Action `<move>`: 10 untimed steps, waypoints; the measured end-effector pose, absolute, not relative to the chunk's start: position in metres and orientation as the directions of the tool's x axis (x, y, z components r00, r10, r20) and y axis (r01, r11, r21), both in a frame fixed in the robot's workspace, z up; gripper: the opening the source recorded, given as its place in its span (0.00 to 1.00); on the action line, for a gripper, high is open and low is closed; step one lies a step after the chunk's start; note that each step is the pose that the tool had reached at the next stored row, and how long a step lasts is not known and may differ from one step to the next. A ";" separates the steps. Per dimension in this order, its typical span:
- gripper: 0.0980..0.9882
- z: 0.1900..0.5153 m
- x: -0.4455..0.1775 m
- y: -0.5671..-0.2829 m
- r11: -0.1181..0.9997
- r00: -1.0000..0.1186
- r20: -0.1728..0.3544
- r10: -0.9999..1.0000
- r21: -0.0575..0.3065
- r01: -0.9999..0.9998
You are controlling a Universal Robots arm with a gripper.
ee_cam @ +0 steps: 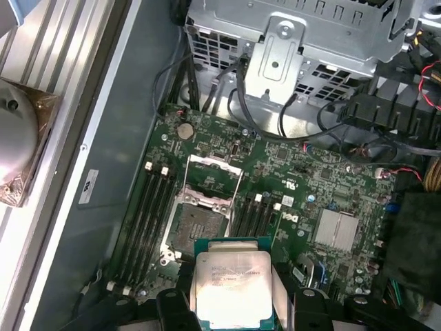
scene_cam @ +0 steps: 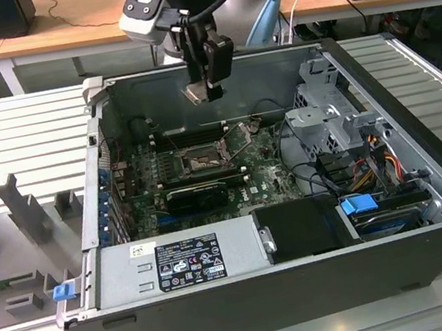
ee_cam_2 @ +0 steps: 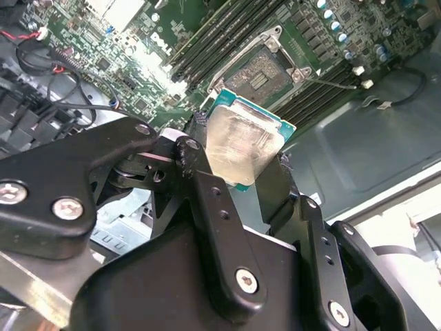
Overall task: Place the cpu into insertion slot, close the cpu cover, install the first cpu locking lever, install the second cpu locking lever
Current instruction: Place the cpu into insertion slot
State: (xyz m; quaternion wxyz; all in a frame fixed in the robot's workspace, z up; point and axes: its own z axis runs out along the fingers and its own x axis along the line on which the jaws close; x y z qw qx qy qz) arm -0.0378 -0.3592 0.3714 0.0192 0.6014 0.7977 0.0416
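Black claw clamped on cpu edges, well above the insertion slot.

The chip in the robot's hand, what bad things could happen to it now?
The hand grips the chip just by its edges, up above the board. If it slips, it could drop onto the parts there. The slot is small, with the open cover right at its edge, so the chip might bump that or go in crooked.
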 end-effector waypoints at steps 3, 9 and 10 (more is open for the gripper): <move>0.48 0.371 -0.038 -0.359 0.248 -0.250 0.019 0.968 0.089 0.965; 0.48 0.371 -0.038 -0.359 0.179 -0.181 0.019 0.983 0.089 0.980; 0.48 0.371 -0.038 -0.359 0.165 -0.168 0.019 0.986 0.089 0.982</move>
